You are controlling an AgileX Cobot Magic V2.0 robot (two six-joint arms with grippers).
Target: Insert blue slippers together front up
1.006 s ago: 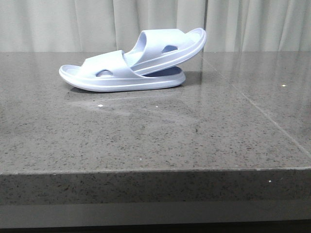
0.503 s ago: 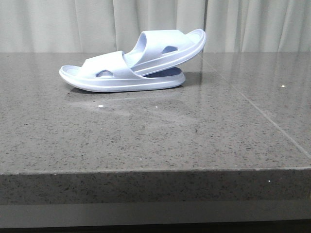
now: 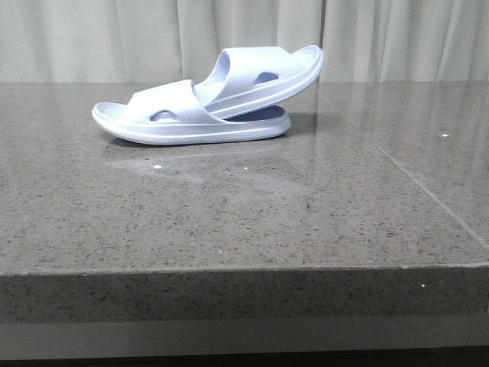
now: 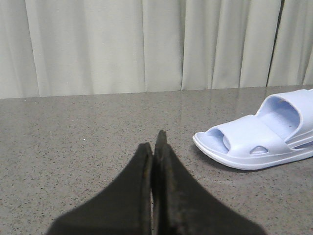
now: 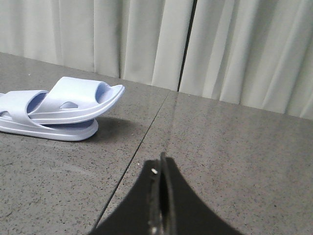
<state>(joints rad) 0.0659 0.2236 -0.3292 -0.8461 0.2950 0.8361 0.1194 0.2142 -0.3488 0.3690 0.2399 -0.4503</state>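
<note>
pale lavender-blue foam slippers [image 3: 206, 99] sit nested on the grey stone table [image 3: 244, 214], upper one's heel raised toward 2 o'clock. left gripper [image 4: 155, 147] and right gripper [image 5: 162, 169] closed, empty. we judge task done.

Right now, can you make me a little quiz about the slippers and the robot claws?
1. True or false: one of the blue slippers is pushed under the other's strap.
2. Is the left gripper open or shut?
3. The tilted slipper points its raised end: A) up to the right in the front view, B) straight down, C) at the camera.

Key: 1 true; 2 shut; 3 A.
</note>
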